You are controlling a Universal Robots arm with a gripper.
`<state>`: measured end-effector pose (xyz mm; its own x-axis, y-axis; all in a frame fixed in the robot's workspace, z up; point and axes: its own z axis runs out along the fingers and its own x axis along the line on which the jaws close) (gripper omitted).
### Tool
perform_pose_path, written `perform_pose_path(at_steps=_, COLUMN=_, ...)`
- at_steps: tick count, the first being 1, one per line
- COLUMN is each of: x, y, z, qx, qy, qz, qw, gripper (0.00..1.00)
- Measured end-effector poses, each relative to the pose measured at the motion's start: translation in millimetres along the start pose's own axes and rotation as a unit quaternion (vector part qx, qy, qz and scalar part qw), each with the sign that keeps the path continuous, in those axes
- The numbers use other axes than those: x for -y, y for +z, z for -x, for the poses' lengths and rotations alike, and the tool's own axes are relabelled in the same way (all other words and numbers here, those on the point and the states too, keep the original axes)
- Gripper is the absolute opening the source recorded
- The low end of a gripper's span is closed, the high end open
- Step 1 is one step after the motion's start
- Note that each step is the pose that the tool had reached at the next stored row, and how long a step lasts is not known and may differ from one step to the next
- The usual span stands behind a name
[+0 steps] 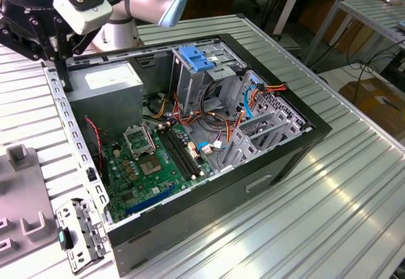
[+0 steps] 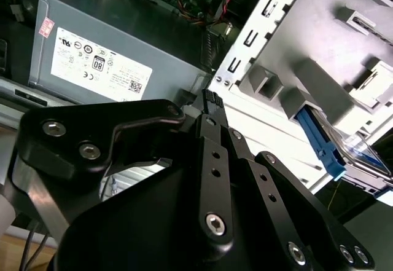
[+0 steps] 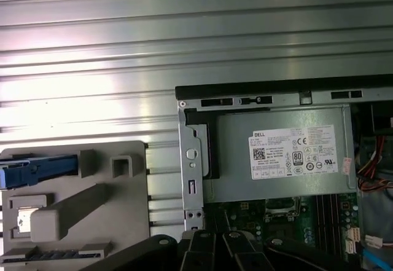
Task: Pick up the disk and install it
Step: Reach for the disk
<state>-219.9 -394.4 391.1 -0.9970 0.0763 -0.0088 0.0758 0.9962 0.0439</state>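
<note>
The disk (image 2: 359, 153) lies in a grey plastic fixture (image 2: 307, 68) beside the computer case, with its blue rail (image 2: 319, 142) along one edge and a white-and-blue label on its face. In the first wrist view the disk's blue rail (image 3: 37, 169) shows at the edge of that fixture (image 3: 92, 209). My black gripper (image 1: 63, 76) hangs over the case's side wall next to the power supply, at the exterior view's upper left. It also shows in both wrist views (image 2: 209, 102) (image 3: 215, 239), apart from the disk.
The open computer case (image 1: 266, 184) lies on a ribbed metal table (image 1: 354, 216). Inside are a grey power supply (image 1: 104, 83) with a white sticker, a green motherboard (image 1: 152, 159), loose cables, and a tall grey drive cage topped by a blue latch (image 1: 193, 57).
</note>
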Motion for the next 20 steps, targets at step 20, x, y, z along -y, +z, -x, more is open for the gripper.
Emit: perform_pose_path(at_steps=20, x=-5.5, y=1.0, z=-45.7, qx=-0.0006, qy=0.000, qz=0.0001, qw=1.00000, gripper=0.11)
